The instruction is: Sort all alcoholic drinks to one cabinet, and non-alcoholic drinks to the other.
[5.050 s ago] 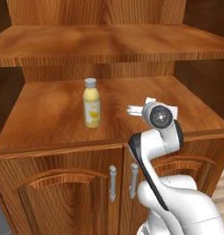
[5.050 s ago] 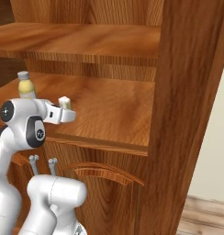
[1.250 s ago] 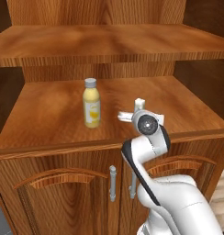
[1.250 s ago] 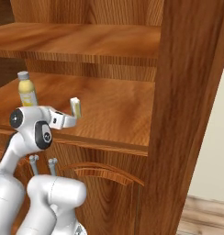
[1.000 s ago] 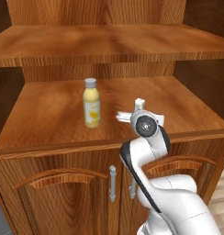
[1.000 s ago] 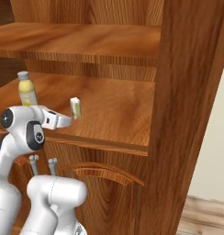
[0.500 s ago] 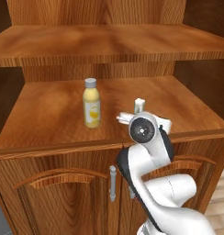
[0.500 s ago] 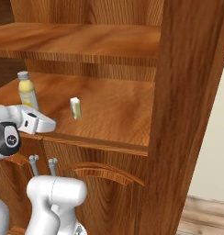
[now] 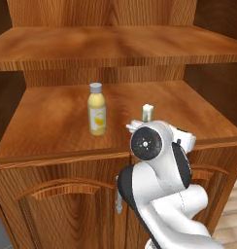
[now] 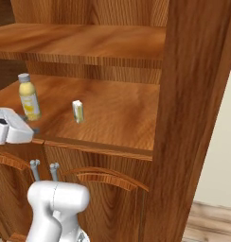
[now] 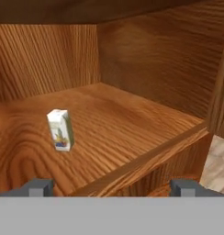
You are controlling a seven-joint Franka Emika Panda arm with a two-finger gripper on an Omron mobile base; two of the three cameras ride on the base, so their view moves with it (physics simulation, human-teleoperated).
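Note:
Two non-alcoholic drinks stand on the lower shelf board (image 9: pixel 52 121) of the brown wooden cabinet (image 10: pixel 193 94) with arched-panel doors (image 9: pixel 67 204). The plump yellow juice bottle (image 9: pixel 96 114) (image 10: pixel 29 99) with a grey cap is upright on the left. To its right the small cream carton (image 9: pixel 148 113) (image 10: pixel 78 111) (image 11: pixel 60 130) stands upright. My gripper (image 11: pixel 111 187) is open and holds nothing. It hangs just outside the shelf's front edge, a short way back from the carton. The alcoholic drinks are out of view.
An upper shelf board (image 9: pixel 115 48) runs above the bay, and the cabinet's thick side wall closes it on the right. Two metal door handles (image 10: pixel 41 170) sit below the front edge. Pale floor (image 10: pixel 212 222) shows at the lower right.
The hand has drawn back from the carton, off the shelf and towards the front edge, sinking a little. The carton stands free where it was left. The yellow bottle has not moved.

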